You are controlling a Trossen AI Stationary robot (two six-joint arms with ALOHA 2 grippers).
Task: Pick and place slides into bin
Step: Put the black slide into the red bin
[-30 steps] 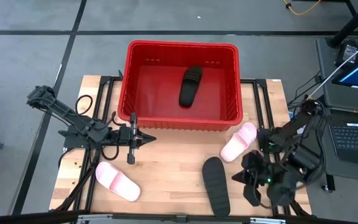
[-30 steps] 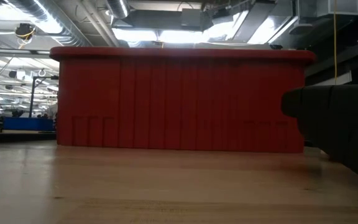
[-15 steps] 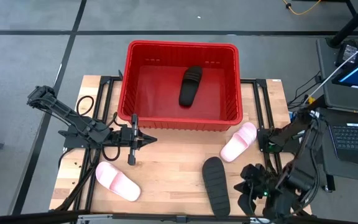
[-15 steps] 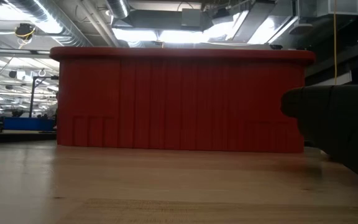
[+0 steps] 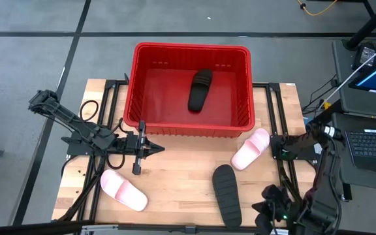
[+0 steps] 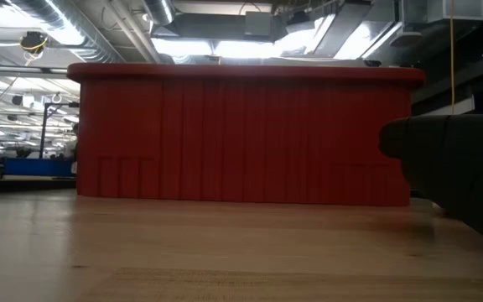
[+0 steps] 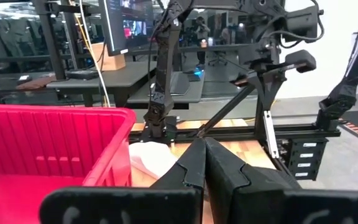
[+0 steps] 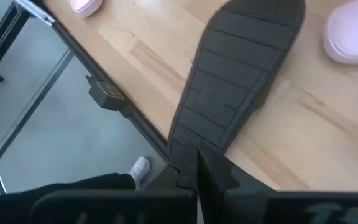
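The red bin [image 5: 191, 85] stands at the table's far middle with one black slide [image 5: 200, 90] lying flat inside it. A second black slide [image 5: 227, 195] lies flat on the table near the front; it also shows in the right wrist view [image 8: 241, 74]. One pink slide [image 5: 250, 148] lies right of the bin's near corner, and another [image 5: 123, 190] lies at the front left. My left gripper [image 5: 154, 149] is shut and empty, just in front of the bin's near wall. My right gripper [image 8: 197, 163] is shut and empty, raised at the table's front right edge [image 5: 269, 212], just right of the black slide's near end.
The bin fills the low view [image 6: 241, 134], with a dark shape [image 6: 455, 176] close at the right. Black frame rails [image 5: 276, 130] run along both table sides. A laptop [image 5: 371, 140] sits off the right edge. A person's shoe [image 8: 140, 167] shows on the floor by the table's near edge.
My right gripper has drawn back toward the table's near edge, away from the pink slide on the right and alongside the black slide on the table. The slides and the bin have not moved.
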